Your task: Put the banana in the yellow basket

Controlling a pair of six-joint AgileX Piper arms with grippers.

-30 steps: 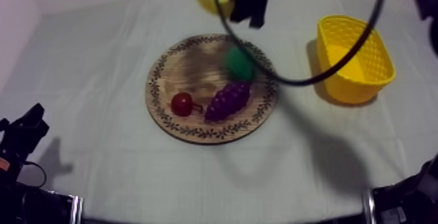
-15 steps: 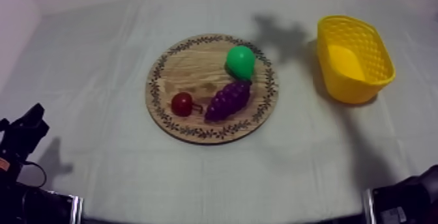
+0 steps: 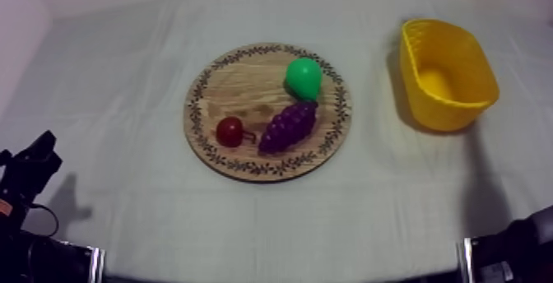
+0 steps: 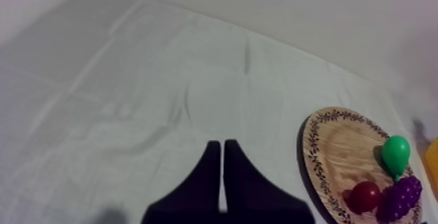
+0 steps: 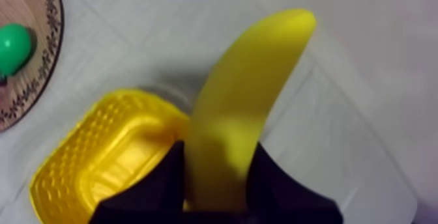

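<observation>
So the right arm had swung off from over the far side of the wooden board (image 3: pixel 247 81) toward the far right corner. The right hand (image 5: pixel 218 160) was clamped on the banana (image 5: pixel 248 103), held up in the air by the far end of the yellow basket (image 5: pixel 85 168), not in it yet. The pear (image 3: pixel 303 77), grapes (image 3: pixel 288 127) and small red fruit (image 3: pixel 230 131) sat on the board. The left hand (image 4: pixel 223 155) was at the near left of the tabletop (image 3: pixel 123 72), fingers together.

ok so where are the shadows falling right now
Top view: a soft shadow lies on the cloth beside the yellow basket, on the side facing the wooden board. Right wrist view: the banana darkens the cloth by the basket's rim.
</observation>
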